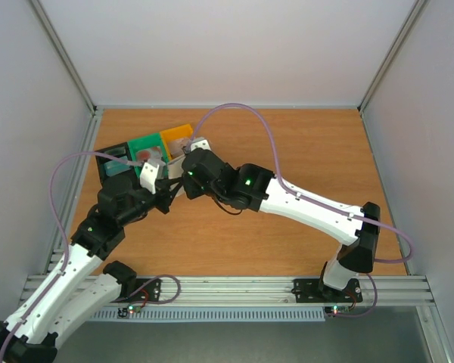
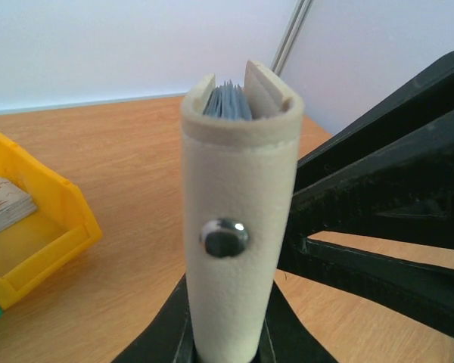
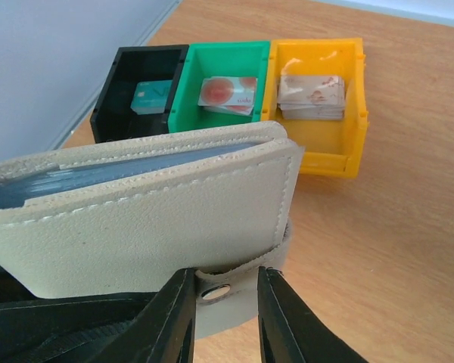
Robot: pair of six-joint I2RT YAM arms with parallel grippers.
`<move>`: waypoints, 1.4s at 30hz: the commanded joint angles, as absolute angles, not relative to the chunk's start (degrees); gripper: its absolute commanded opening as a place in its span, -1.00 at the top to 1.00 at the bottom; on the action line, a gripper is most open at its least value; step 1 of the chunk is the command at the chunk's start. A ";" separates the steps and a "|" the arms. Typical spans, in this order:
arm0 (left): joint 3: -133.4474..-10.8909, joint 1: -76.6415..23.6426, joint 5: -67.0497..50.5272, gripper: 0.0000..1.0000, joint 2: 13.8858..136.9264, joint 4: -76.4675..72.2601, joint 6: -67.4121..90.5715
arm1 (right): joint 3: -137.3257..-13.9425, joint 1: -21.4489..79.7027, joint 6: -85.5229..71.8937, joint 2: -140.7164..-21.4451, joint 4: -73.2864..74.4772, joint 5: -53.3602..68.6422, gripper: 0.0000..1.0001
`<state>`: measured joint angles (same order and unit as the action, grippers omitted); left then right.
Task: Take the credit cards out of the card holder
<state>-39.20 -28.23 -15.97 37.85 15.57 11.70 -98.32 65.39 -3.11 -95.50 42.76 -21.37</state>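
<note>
Snap tab lined up for opening; cream stitched leather-like card holder (image 3: 151, 212) held off the tabletop (image 3: 408, 249) near its far-left corner, just on the near side of the bin row.

The left fingers (image 2: 163, 333) are clamped on the holder's lower end and keep it upright, with blue-grey credit cards (image 2: 228, 102) packed edge-up inside. The right fingers (image 3: 166, 325) stand narrowly apart on either side of the metal-snap tab (image 3: 219, 291); I cannot tell whether they pinch it yet. Judgement: grip the tab below the stud, then peel it away from the holder's face rather than along it, while the left grip resists so the holder does not twist. The black bin (image 3: 106, 98), green bin (image 3: 183, 98) and yellow bin (image 3: 353, 113) each hold a card or cards.
</note>
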 commanded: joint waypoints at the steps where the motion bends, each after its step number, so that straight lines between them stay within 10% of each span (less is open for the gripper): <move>1: -39.48 -28.84 -20.06 1.00 36.34 4.02 10.81 | -99.84 62.40 -2.56 -99.07 44.48 -21.52 0.55; 9: -39.26 -30.73 -19.48 0.99 37.24 2.94 9.67 | -101.37 62.34 -1.50 -100.73 45.98 -20.36 0.97; 31: -38.89 -30.76 -16.40 0.99 37.03 10.84 8.35 | -77.36 50.84 8.22 -81.50 41.76 -15.24 0.98; 42: -37.94 -30.76 -24.62 0.99 37.31 9.21 9.96 | -66.91 51.25 18.89 -66.54 26.56 19.15 -0.15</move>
